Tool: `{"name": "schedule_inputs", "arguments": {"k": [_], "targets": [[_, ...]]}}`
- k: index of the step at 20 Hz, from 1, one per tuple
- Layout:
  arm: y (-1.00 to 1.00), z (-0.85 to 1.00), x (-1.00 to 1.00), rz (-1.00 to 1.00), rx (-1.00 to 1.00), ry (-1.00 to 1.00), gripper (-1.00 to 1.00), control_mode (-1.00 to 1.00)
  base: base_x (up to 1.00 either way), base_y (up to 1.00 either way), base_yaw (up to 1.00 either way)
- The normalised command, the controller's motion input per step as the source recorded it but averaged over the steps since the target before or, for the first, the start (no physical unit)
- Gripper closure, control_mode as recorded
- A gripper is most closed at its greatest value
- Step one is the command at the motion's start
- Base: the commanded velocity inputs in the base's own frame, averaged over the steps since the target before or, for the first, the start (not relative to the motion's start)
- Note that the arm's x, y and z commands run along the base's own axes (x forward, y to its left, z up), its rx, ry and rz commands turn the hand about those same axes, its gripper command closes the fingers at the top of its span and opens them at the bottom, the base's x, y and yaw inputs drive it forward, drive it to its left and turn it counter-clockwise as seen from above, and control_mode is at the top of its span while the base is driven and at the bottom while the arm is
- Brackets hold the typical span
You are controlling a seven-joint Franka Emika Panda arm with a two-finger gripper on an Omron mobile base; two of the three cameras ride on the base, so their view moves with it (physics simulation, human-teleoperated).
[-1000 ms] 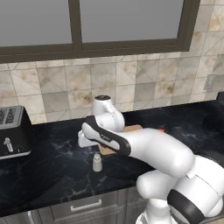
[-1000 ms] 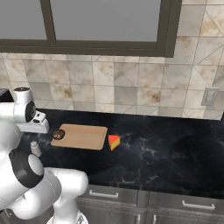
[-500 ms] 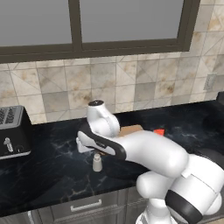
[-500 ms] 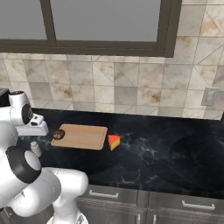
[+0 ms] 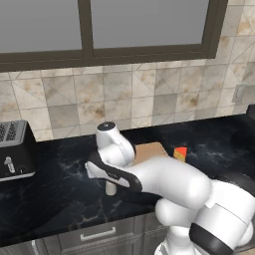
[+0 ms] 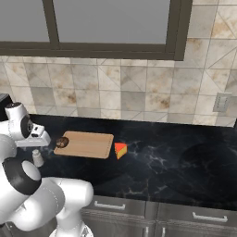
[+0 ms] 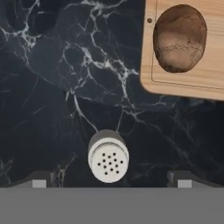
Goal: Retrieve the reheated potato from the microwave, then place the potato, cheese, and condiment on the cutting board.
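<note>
Hand view, looking straight down on the black marble counter point(image 7: 52, 78). The condiment point(image 7: 108, 156), a grey shaker seen cap-on with its perforated top, stands at 6 o'clock between the two spread fingertips point(image 7: 39, 180). At 1 o'clock, a corner of the cutting board point(image 7: 183, 85) bears the potato point(image 7: 179, 38), well apart from the shaker.

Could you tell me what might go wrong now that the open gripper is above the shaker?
The condiment shaker is small and upright, sitting roughly centred between the fingers, but one pad could still touch first and tip it on the slick black counter. The potato lies near the cutting board edge; setting the shaker down close could nudge it. The cheese is off the board.
</note>
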Motion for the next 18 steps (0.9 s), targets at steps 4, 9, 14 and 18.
{"name": "schedule_inputs", "arguments": {"k": [4, 9, 14, 18], "targets": [[0.0, -0.14, 0.0, 0.0, 0.0, -0.09, -1.0, -1.0, 0.0, 0.0, 0.0], [-0.02, -0.07, -0.01, 0.0, 0.0, 0.0, -1.0, -1.0, 0.0, 0.0, 0.0], [0.0, -0.12, 0.0, 0.0, 0.0, 0.0, -1.0, -1.0, 0.0, 0.0, 0.0], [0.0, -0.07, 0.02, 0.0, 0.0, 0.0, -1.0, -1.0, 0.0, 0.0, 0.0]]}}
